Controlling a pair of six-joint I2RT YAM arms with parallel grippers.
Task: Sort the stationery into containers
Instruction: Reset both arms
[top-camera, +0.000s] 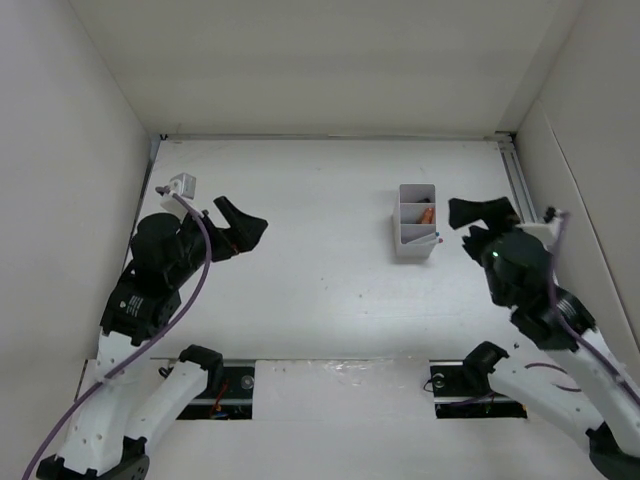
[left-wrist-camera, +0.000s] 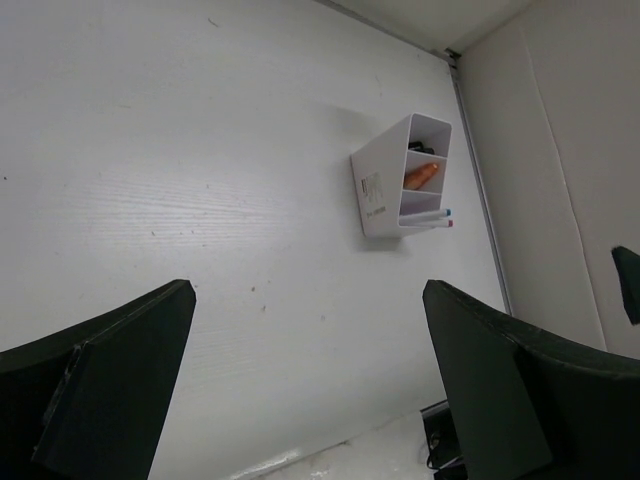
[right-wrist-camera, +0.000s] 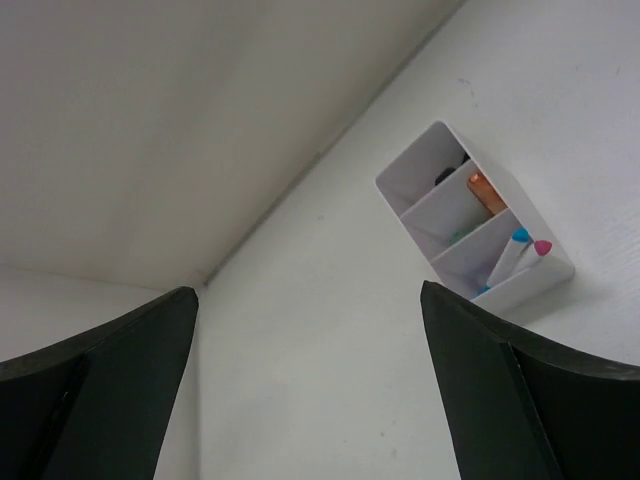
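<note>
The white divided container (top-camera: 414, 236) stands right of the table's middle. An orange marker (top-camera: 427, 214) lies in its middle compartment, and two white pens with a blue and a pink cap (top-camera: 437, 239) lean out of the nearest one. In the right wrist view the container (right-wrist-camera: 545, 283) also holds something black (right-wrist-camera: 447, 175) in the far compartment, beside the orange marker (right-wrist-camera: 485, 192) and the capped pens (right-wrist-camera: 520, 240). My right gripper (top-camera: 480, 214) hangs open just right of the container, holding nothing. My left gripper (top-camera: 243, 222) is open and empty far to the left. No stationery shows loose on the table.
A small white block with a purple cable (top-camera: 180, 185) is fixed on top of my left gripper. A metal rail (top-camera: 520, 180) runs along the right edge. White walls close in the table on three sides.
</note>
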